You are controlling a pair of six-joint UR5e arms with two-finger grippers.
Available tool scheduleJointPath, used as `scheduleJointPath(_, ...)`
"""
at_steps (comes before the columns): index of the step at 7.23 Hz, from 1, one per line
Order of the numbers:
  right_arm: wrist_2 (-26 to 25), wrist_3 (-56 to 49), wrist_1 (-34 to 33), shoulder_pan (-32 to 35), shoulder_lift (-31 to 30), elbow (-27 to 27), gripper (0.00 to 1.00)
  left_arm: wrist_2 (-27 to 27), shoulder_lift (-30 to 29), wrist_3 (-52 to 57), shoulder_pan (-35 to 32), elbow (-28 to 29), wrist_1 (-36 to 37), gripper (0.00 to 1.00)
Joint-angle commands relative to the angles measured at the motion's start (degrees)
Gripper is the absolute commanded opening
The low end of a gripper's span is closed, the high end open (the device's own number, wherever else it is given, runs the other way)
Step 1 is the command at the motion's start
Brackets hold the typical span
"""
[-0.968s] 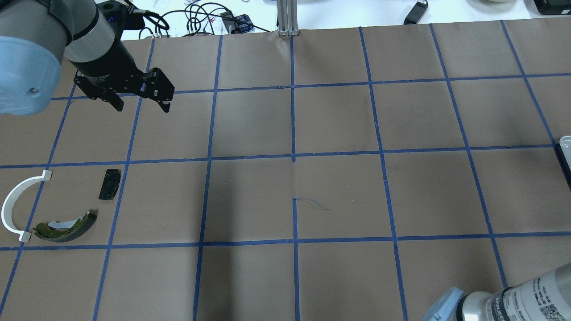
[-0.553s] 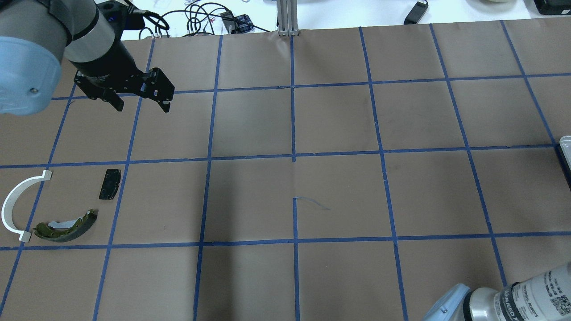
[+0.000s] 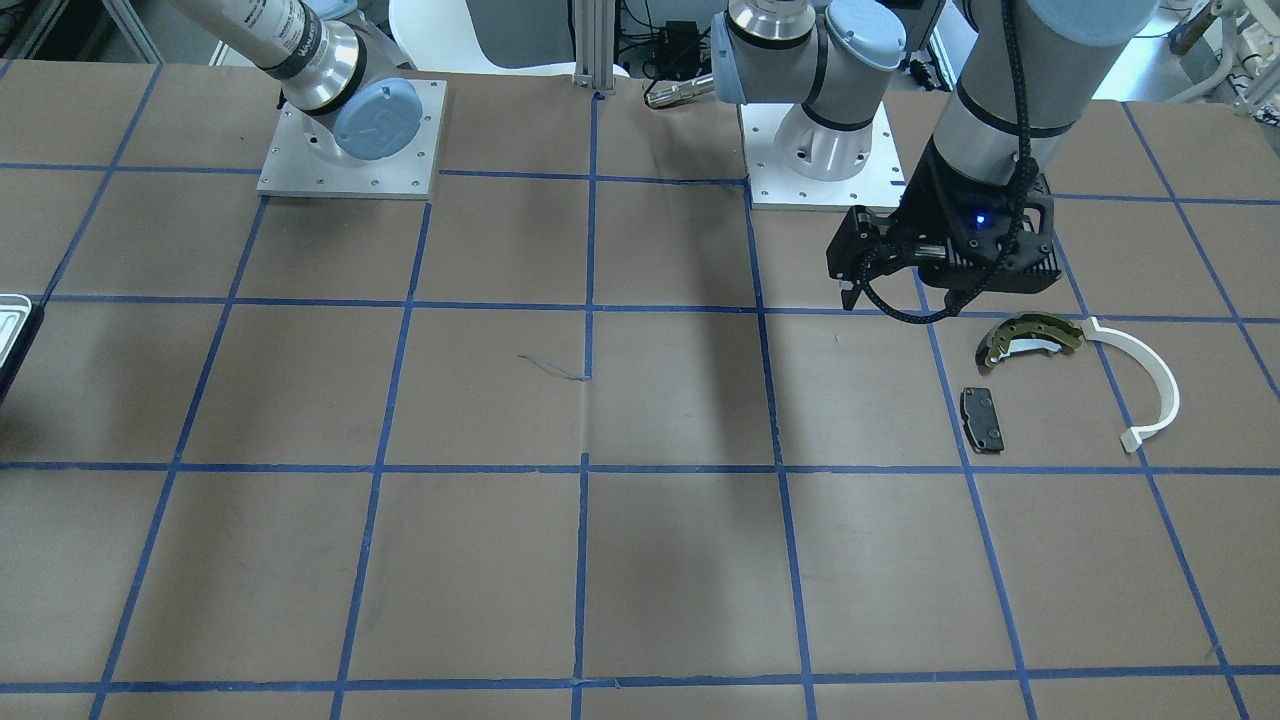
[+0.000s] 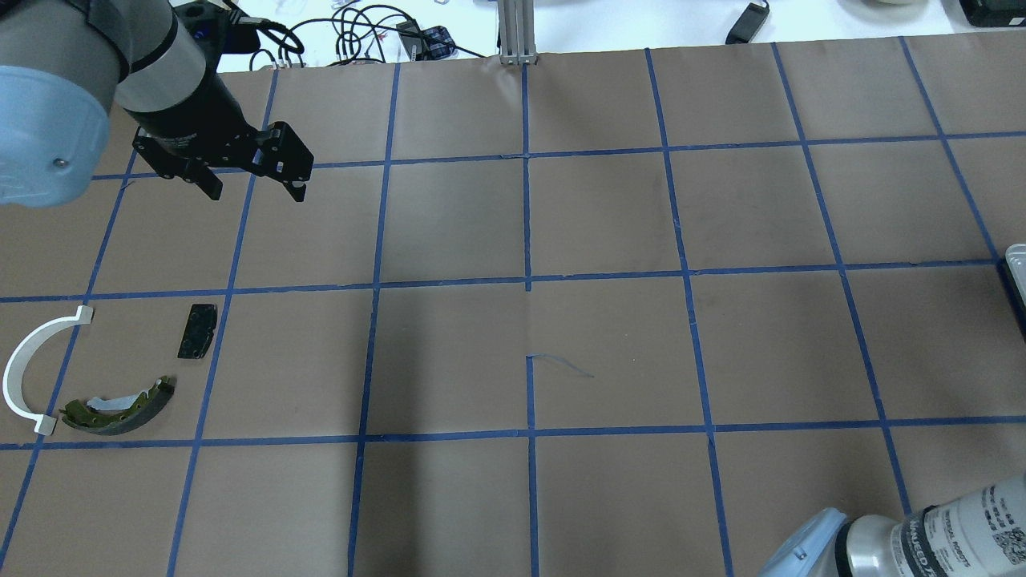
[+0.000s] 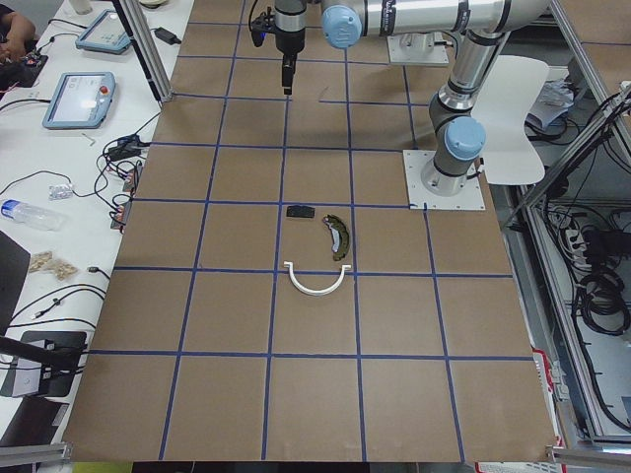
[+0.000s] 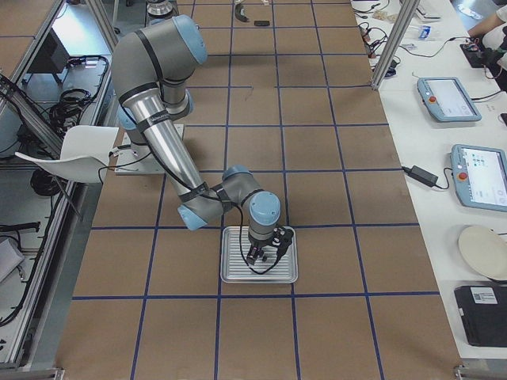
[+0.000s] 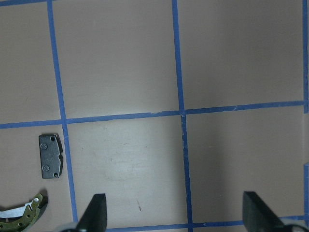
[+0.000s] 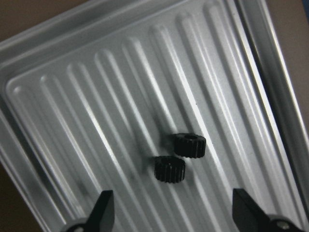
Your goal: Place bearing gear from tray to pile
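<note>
Two small black bearing gears (image 8: 189,145) (image 8: 169,169) lie side by side on the ribbed pale tray (image 8: 72,101). My right gripper (image 8: 174,217) hangs open over them, jaws wide and empty; it also shows above the tray (image 6: 238,277) in the exterior right view. The pile lies far off on the table's left: olive-gold brake shoe (image 4: 120,407), black brake pad (image 4: 197,330), white plastic arc (image 4: 32,361). My left gripper (image 4: 256,188) is open and empty, in the air behind the pile, and sees the pad (image 7: 50,155) below it.
Brown paper with a blue tape grid covers the table (image 4: 529,320). Only an edge of the tray (image 4: 1016,264) shows at the overhead view's right. Cables and tablets lie beyond the far edge (image 4: 361,32). An aluminium post (image 4: 517,32) stands at the back.
The right arm's elbow at the overhead view's lower right has shifted slightly. The left arm and the pile have not moved.
</note>
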Motion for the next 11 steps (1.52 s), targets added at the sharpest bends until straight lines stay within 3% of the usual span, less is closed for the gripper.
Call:
scheduleJointPath(1, 1.4, 0.8, -1.6, 0.0, 0.1, 0.2, 0.80, 0.1, 0.1, 0.0, 0.0, -0.8, 0.1, 1.00)
scheduleJointPath(3, 2.4, 1.0, -1.7, 0.0, 1.2, 0.0, 0.75, 0.1, 0.1, 0.0, 0.0, -1.2, 1.0, 1.00)
scheduleJointPath(6, 2.4, 1.4, -1.6, -0.1, 1.2, 0.0, 0.58, 0.0, 0.1, -0.1, 0.0, -1.4, 1.0, 1.00)
scheduleJointPath(9, 2.4, 1.8, -1.6, -0.1, 1.2, 0.0, 0.30, 0.1, 0.0, 0.0, 0.0, -1.4, 1.1, 1.00)
scheduleJointPath(11, 2.5, 1.8, -1.6, -0.1, 1.2, 0.0, 0.26, 0.2, 0.1, 0.0, 0.0, -1.4, 1.1, 1.00)
